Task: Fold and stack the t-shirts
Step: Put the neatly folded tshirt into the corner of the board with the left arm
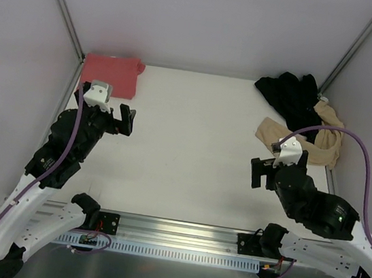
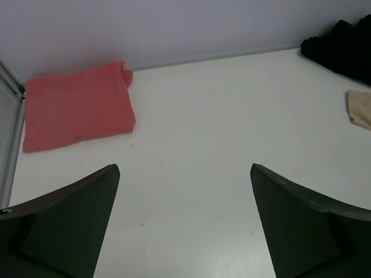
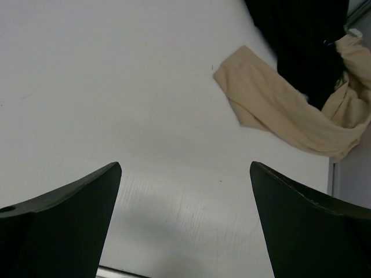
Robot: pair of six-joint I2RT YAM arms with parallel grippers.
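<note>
White counter: beige t-shirt heaped far-right, just ahead of the right claw, spread wide, empty.

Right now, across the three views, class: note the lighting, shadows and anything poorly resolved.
Top external: soft even light, the black t-shirt losing fold detail. Left wrist: coral-red t-shirt sharp, the left gripper dark, featureless. Right wrist: grey shadow on the table near the right gripper; beige t-shirt crisp.
</note>
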